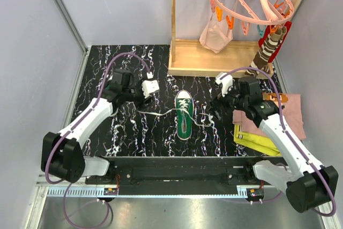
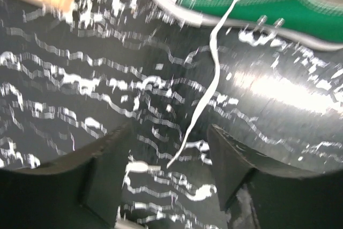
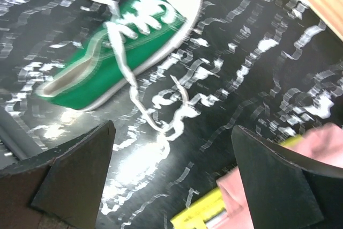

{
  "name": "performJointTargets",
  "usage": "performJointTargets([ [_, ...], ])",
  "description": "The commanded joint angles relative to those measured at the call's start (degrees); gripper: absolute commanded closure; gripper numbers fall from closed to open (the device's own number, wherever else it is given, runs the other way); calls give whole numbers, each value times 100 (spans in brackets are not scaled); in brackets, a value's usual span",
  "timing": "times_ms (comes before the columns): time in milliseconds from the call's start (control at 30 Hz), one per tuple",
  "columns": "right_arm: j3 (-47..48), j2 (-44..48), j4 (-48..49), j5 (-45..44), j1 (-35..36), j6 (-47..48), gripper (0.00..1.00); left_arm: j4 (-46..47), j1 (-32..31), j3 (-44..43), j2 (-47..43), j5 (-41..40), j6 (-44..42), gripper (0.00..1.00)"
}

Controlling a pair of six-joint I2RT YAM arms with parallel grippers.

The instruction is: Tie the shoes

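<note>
One green sneaker (image 1: 185,114) with a white toe cap lies mid-table, toe pointing away from me; a second shoe is not in view. Its white laces are untied: one lace (image 1: 158,113) trails left, the other (image 1: 202,123) trails right. My left gripper (image 1: 140,100) is open, low over the mat left of the shoe; in the left wrist view the left lace's end (image 2: 206,97) lies between its fingers (image 2: 107,175). My right gripper (image 1: 214,110) is open to the shoe's right; the right lace (image 3: 144,113) and the shoe (image 3: 126,38) show in its wrist view.
A wooden stand (image 1: 214,60) with a pink clip hanger (image 1: 252,1) is at the back right. Pink cloth (image 1: 292,113) and yellow cloth (image 1: 254,138) lie at the right edge. Grey walls enclose the black marbled mat (image 1: 102,79).
</note>
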State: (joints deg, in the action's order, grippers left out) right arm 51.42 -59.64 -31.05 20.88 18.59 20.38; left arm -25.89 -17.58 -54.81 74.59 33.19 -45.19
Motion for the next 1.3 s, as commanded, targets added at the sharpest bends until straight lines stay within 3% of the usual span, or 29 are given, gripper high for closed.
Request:
performJointTargets([
  [0, 44, -214, 143, 881, -13, -18, 0, 439, -245, -467, 318, 924, -251, 40],
  [200, -97, -715, 29, 743, -4, 1124, 0, 444, -711, -803, 1479, 302, -859, 48],
  [500, -88, -980, -24, 320, -13, 740, 0, 409, -1299, -1006, 2463, -408, -1115, 60],
  [633, -272, -839, -15, 224, -13, 765, 0, 410, -1362, -1260, 2736, -769, -895, 61],
  [933, -343, -865, -24, 3, -22, 915, 1, -205, -1458, -1594, 2983, -701, -1097, 60],
  [1100, -369, -883, -7, -14, -31, 959, 1, -592, -1511, -1893, 3070, -699, -817, 55],
  [1267, -369, -883, 37, -5, -40, 933, 1, -689, -1660, -2165, 3255, -893, -264, 58],
])
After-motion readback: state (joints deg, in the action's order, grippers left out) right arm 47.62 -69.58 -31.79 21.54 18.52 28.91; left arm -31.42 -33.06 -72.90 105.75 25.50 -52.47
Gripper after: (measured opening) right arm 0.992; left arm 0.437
